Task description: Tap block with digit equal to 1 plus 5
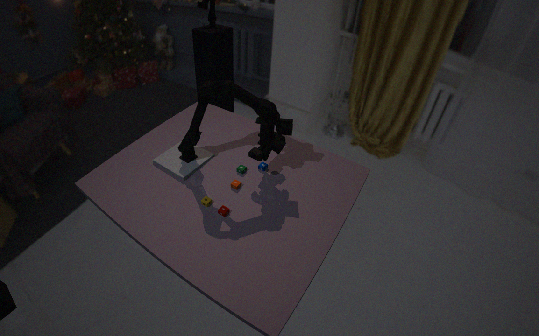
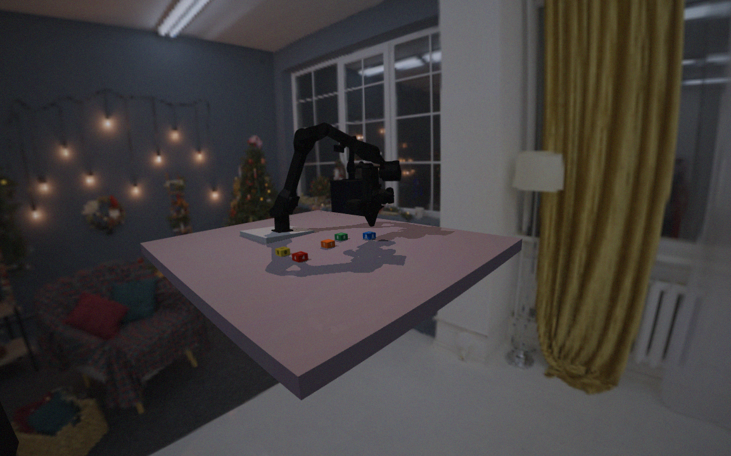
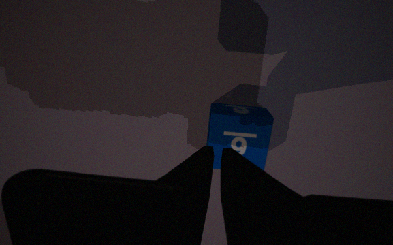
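Observation:
The blue block (image 1: 263, 166) (image 2: 368, 235) (image 3: 240, 124) shows a 6 with a bar under it, seen upside down in the wrist view. It stands on the table. My gripper (image 1: 265, 159) (image 2: 371, 225) (image 3: 216, 156) is shut, its tips almost together with nothing between them. The tips are just above the blue block and hide part of its top face in the wrist view. A green block (image 1: 241, 169) (image 2: 341, 236) is the closest other block. Its digit is too small to read here.
An orange block (image 1: 236, 184) (image 2: 327, 244), a yellow block (image 1: 206, 201) (image 2: 282, 251) and a red block (image 1: 223, 210) (image 2: 299, 256) stand on the pink table (image 1: 263, 283) (image 2: 300, 340). The arm's base is on a white plate (image 1: 165, 160) (image 2: 254, 233). Arm shadows cross the table.

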Motion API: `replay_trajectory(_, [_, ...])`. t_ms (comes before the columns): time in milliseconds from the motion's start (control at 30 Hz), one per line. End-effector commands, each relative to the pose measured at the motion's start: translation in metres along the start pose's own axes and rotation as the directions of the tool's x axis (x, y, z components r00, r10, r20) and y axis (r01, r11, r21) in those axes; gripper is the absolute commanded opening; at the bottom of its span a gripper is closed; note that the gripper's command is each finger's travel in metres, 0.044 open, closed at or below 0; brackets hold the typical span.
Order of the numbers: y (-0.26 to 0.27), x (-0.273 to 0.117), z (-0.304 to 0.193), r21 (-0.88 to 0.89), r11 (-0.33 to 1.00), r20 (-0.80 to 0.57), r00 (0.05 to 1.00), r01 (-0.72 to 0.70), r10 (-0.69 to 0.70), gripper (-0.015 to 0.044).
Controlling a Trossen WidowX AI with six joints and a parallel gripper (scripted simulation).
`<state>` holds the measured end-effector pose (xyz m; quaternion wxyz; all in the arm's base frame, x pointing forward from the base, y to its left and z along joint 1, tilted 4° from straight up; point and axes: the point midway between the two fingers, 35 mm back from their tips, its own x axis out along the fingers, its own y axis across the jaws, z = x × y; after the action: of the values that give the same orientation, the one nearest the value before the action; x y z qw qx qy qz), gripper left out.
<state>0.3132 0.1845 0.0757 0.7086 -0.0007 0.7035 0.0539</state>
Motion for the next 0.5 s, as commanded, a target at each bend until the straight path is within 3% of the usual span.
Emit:
replay_trajectory(0, [0.0,0.008,-0.001,0.004,1.0,-0.003,1.0,0.002,-0.002,0.002])
replay_trajectory(467, [-0.001,0.026,-0.001,0.004,1.0,-0.003,1.0,0.002,-0.002,0.002])
